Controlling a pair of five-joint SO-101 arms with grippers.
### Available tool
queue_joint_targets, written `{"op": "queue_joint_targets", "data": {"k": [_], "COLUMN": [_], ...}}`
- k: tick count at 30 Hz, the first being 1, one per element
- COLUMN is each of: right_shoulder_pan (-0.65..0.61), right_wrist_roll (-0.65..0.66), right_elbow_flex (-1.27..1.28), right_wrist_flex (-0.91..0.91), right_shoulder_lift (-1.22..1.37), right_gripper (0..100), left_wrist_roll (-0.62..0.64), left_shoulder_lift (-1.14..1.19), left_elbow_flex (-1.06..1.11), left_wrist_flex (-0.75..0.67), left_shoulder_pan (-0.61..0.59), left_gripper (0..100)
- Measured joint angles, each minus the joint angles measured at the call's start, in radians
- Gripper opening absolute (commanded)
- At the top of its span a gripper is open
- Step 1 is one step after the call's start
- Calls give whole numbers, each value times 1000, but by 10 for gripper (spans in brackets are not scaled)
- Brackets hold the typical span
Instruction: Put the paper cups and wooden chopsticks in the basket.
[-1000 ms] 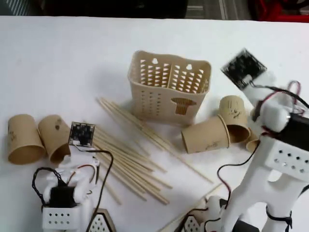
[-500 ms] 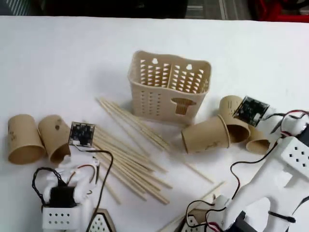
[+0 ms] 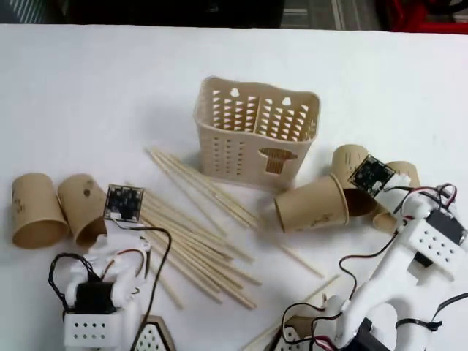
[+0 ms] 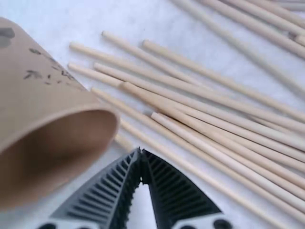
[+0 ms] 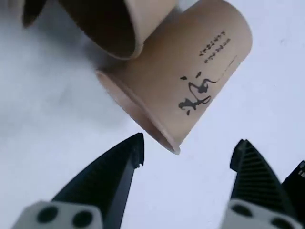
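Note:
The cream slotted basket (image 3: 256, 131) stands upright mid-table. Wooden chopsticks (image 3: 197, 234) lie scattered in front of it and fill much of the left wrist view (image 4: 214, 109). Two paper cups (image 3: 33, 208) (image 3: 82, 207) lie at the left. Three more lie at the right: one (image 3: 311, 203) beside the basket, and two to the right of it (image 3: 349, 164) (image 3: 404, 174). My left gripper (image 4: 140, 167) is shut and empty, low over the chopsticks, beside a cup's mouth (image 4: 47, 148). My right gripper (image 5: 190, 148) is open just above a printed cup (image 5: 190, 90) lying on its side, with another cup (image 5: 105, 24) touching it.
The white table (image 3: 110, 88) has free room behind and left of the basket. The left arm (image 3: 99, 292) sits at the front left edge and the right arm (image 3: 409, 263) at the front right. Stray chopsticks (image 3: 300, 307) lie between the arm bases.
The right arm has swung down from above the table to hover low over the right-hand cups. The left arm, the cups and the chopsticks have not moved.

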Motion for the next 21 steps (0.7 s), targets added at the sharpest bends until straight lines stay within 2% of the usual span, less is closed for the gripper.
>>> {"op": "queue_joint_targets", "data": {"k": [4,7,12,15,21], "right_shoulder_pan": [-6,-18,-29,-34,-25], "right_wrist_roll": [-87,-106,-110,-114,-123], "right_elbow_flex": [71,80,80,80,69], "right_wrist_flex": [-141,-199,-221,-222,-222], "right_shoulder_lift": [0,0,0,0,0], "right_gripper": [173,88,67,15,20], "left_wrist_roll": [0,0,0,0,0], "left_shoulder_lift": [0,0,0,0,0], "left_elbow_flex": [0,0,0,0,0], "left_wrist_flex": [0,0,0,0,0], "left_shoulder_pan": [0,0,0,0,0], "left_gripper": [31,31,31,31,31]}}
